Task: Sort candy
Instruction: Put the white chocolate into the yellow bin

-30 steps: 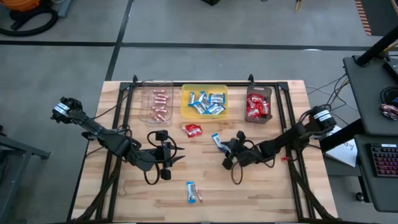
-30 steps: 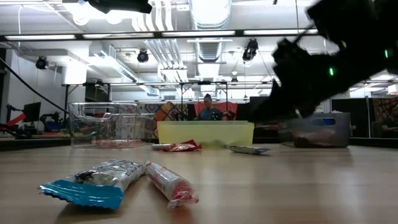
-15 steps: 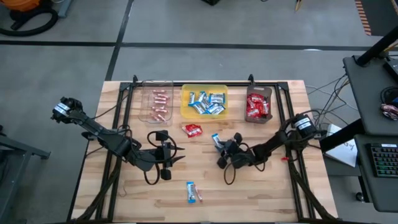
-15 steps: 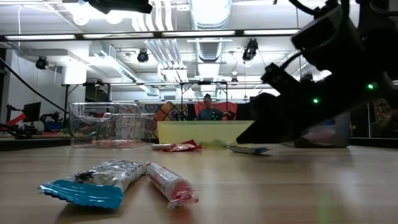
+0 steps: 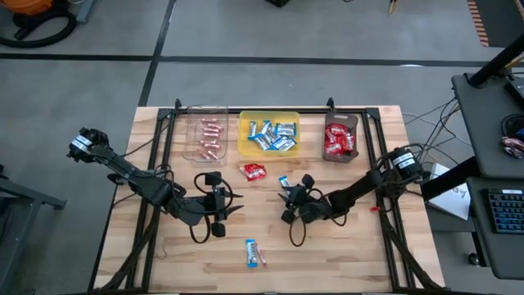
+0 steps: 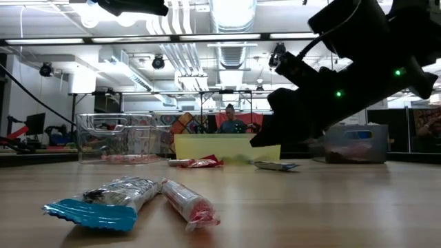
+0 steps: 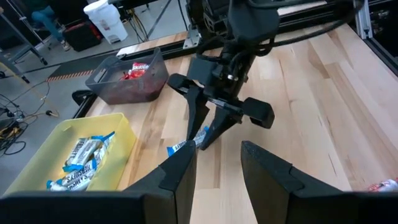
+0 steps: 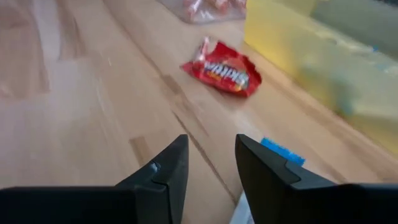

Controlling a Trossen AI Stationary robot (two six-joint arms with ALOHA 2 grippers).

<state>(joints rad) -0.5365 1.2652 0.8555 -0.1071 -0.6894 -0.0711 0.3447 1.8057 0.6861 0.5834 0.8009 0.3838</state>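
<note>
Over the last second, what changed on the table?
The right gripper slid leftward across the table to the blue bar near the red packet, fingers open over it, nothing gripped yet. The left gripper, the loose candy and the trays' contents stayed put.

Robotics lab or open workshop hall — bare grey concrete floor (image 5: pixel 98 82), exposed ceiling ducts (image 6: pixel 231 17) and hanging spotlights (image 6: pixel 158 62), wooden test table (image 5: pixel 344 254) on a black metal frame, a side desk with keyboard (image 5: pixel 505 209) and trailing cables.
</note>
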